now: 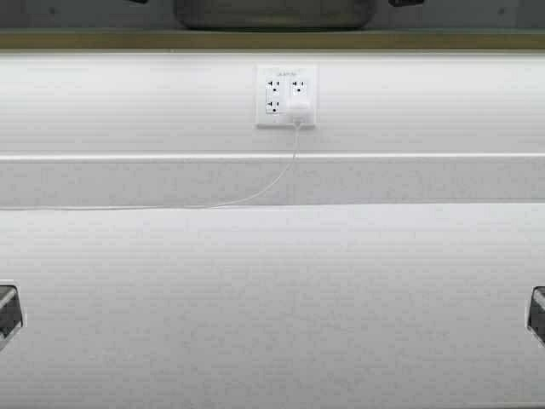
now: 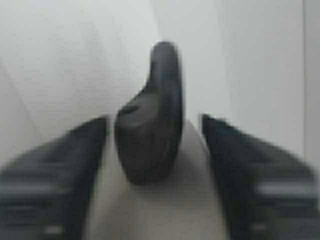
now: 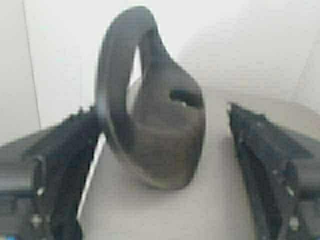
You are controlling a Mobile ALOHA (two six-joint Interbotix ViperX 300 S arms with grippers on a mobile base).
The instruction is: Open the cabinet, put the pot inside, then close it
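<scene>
Pot (image 1: 272, 13): only a dark grey band of it shows, at the very top edge of the high view, centred, directly above the tan strip I take to be the bottom edge of the cabinet (image 1: 272, 39). It appears to rest on the cabinet floor, though so little is in frame that I cannot confirm it is fully inside. Its contents cannot be seen, and nothing else shows in the cabinet from here except the black gripper tips on either side of the pot.

Left gripper (image 2: 154, 119): jaws spread, one finger on each side of the pot's black loop handle (image 2: 160, 75), with a gap on both sides and no contact that I can make out.

Right gripper (image 3: 159, 112): likewise spread around the opposite loop handle (image 3: 120, 60), left finger right up against it.

Judgement: this is the placing step, at the handles. To do it well, I would check that the pot sits flat and behind the door line. I would then draw both arms straight back together, jaws kept wide, so neither finger hooks a loop and drags the pot forward. The doors are out of view, so I would check they swing clear before closing.

Surroundings: below the cabinet, a white wall with an outlet plate (image 1: 286, 96). A white cable (image 1: 255, 194) runs down from it to the back edge of the worktop (image 1: 272, 307).
</scene>
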